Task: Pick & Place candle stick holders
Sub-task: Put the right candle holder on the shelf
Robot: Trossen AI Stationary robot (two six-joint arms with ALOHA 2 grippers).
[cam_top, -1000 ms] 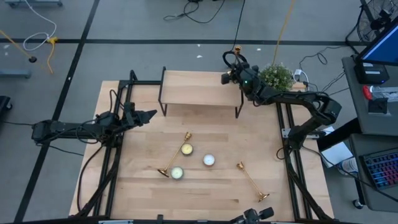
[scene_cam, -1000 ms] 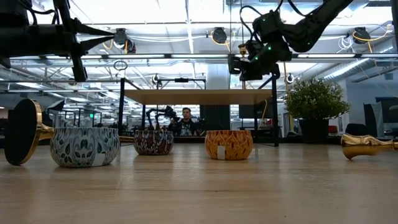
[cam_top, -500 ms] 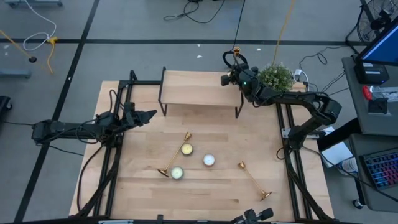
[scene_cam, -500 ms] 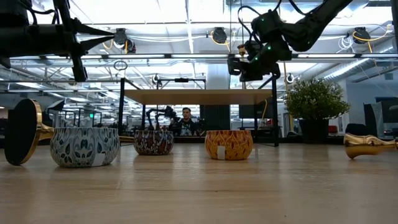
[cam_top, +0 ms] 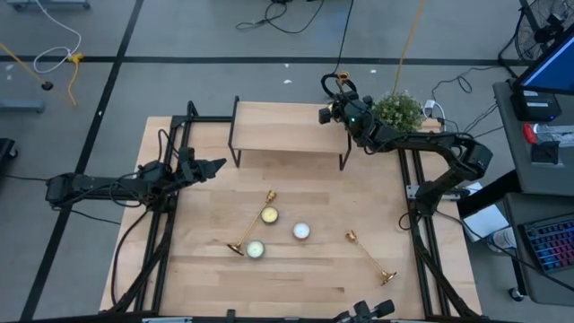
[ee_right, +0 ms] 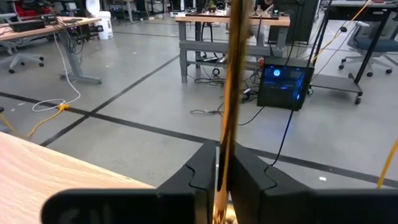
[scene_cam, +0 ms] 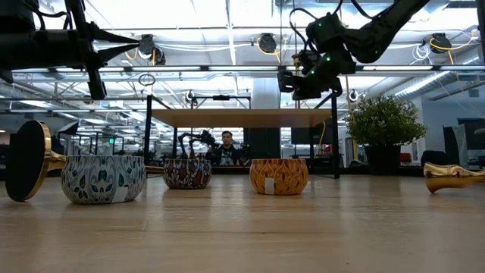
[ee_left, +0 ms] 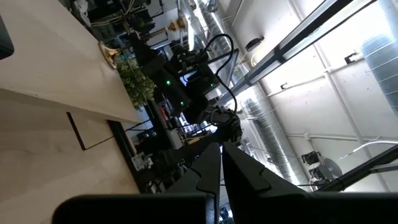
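Note:
My right gripper [cam_top: 335, 100] is over the far right corner of the wooden shelf [cam_top: 282, 127], shut on a gold candlestick holder [cam_top: 341, 70]. Two more gold holders lie on their sides on the table, one left of centre [cam_top: 253, 222] and one at the near right [cam_top: 369, 257]. My left gripper [cam_top: 220, 164] hovers shut and empty over the table's left side, and it also shows in the left wrist view [ee_left: 221, 149]. My right gripper pinches the holder's thin stem [ee_right: 227, 118] between its two fingers. The fingers [ee_right: 202, 165] lie level, pointing toward the table's far side, across the stem. The holder stands upright above the shelf top [ee_right: 25, 162]. The left wrist view shows its base.
Three round candle tins [cam_top: 269, 215] [cam_top: 301, 231] [cam_top: 256, 249] stand mid-table among the lying holders. A potted plant [cam_top: 397, 109] stands right of the shelf. The shelf's black legs [cam_top: 235, 148] rise from the table. A person [scene_cam: 226, 145] sits far behind.
The holder lying at the near right has rolled a little toward the table's right edge. Both arms have kept still.

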